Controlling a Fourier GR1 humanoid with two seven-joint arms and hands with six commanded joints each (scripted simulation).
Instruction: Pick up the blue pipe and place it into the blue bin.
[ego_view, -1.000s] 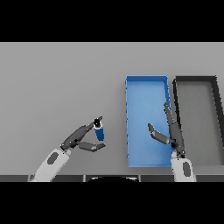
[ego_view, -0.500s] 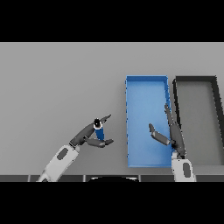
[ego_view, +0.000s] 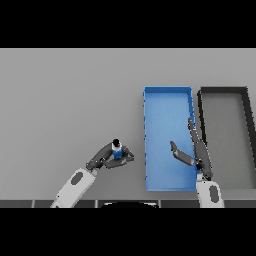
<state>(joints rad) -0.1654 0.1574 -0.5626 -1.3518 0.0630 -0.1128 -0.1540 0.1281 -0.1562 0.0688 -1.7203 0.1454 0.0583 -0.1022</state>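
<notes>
Pipe, blue (ego_view: 118, 154), pinched in left hand (ego_view: 109, 159), just left of blue bin (ego_view: 167, 95). Right hand (ego_view: 192, 152) relaxed, fingers straight, over bin. Risk: slim grip slips, pipe drops outside near wall.

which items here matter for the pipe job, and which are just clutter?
Job:
- blue pipe, held in the left hand
- blue bin, the target

Not part of it:
- black bin, to the right of the blue one
- right hand, open over the blue bin

Matt blue bin (ego_view: 167, 105), matt table (ego_view: 70, 100)
</notes>
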